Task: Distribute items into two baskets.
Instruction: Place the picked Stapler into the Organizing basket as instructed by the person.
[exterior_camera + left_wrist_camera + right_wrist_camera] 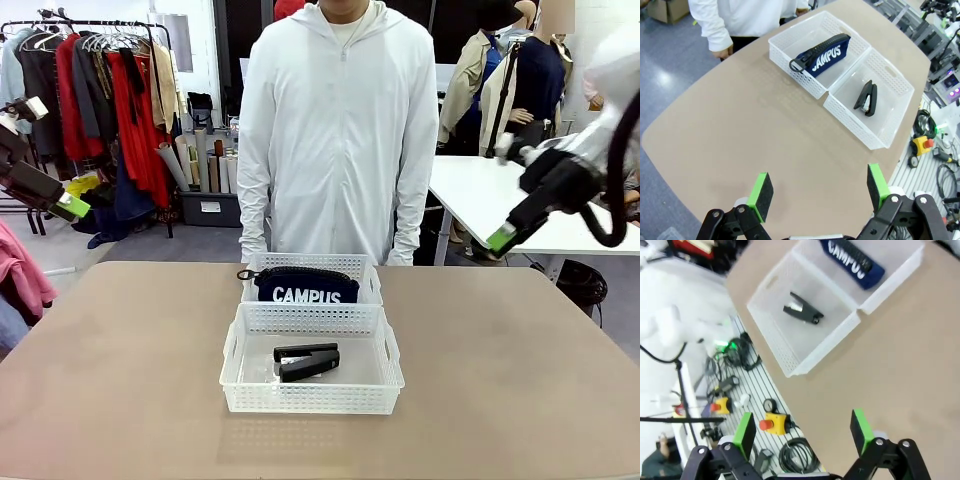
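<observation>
With both items already lying in separate baskets, step in hand judged to be retreat — nothing left to carry.

Left gripper [817,195]: green pads spread wide, nothing between them, raised well off the brown tabletop [120,360]. Right gripper [802,432]: likewise spread and empty, also held high.

Dark navy soft zip pouch with white "CAMPUS" lettering [822,55] in the farther white perforated plastic basket [790,37], far ahead of the left pads. Long axis along that basket's length, crosswise to the person; zip edge up, zip pull toward the robot's left.

Slim black stapler [866,98] flat in the nearer matching white lattice basket [900,95], ahead and to the right of the left pads. Long axis near parallel to the pouch, slightly skewed.

To finish well — keep jaws apart, hold arms clear of basket rims, avoid sweeping low across the baskets.
</observation>
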Controlling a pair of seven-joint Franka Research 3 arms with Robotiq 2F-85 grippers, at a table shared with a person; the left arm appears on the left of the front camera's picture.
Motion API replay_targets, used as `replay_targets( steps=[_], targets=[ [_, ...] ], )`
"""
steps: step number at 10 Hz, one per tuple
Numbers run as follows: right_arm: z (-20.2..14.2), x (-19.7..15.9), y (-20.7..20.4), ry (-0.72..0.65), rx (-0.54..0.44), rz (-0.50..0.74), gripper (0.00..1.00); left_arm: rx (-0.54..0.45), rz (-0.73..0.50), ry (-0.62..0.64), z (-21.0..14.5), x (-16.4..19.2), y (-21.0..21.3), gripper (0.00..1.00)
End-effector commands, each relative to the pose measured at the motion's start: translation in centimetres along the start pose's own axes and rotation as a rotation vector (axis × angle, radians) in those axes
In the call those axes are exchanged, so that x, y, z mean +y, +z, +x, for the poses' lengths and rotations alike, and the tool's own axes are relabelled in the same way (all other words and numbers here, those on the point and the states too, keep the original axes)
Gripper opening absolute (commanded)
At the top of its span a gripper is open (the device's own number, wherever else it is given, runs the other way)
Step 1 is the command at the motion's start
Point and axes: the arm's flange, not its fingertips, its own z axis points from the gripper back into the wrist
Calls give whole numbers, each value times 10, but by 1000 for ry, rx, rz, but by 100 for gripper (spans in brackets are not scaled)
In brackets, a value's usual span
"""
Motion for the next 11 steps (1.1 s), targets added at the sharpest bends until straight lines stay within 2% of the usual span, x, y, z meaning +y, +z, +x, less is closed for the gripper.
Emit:
replay_targets(
  steps=[1,3,7,8,9,11],
  targets=[
    [-31,16,9,-9,-123,-1,100,3,2,0,1,-1,1,97],
    [-62,21,22,-48,-196,-14,100,3,2,0,1,-1,1,97],
    [-96,28,34,-52,-313,-15,100,3,2,0,1,-1,1,97],
    [-96,31,34,-47,-315,-19,100,3,2,0,1,-1,1,97],
    [-90,27,37,-83,-250,-4,100,3,2,0,1,-1,1,97],
    [-90,27,37,-83,-250,-4,100,3,2,0,1,-1,1,97]
  ],
)
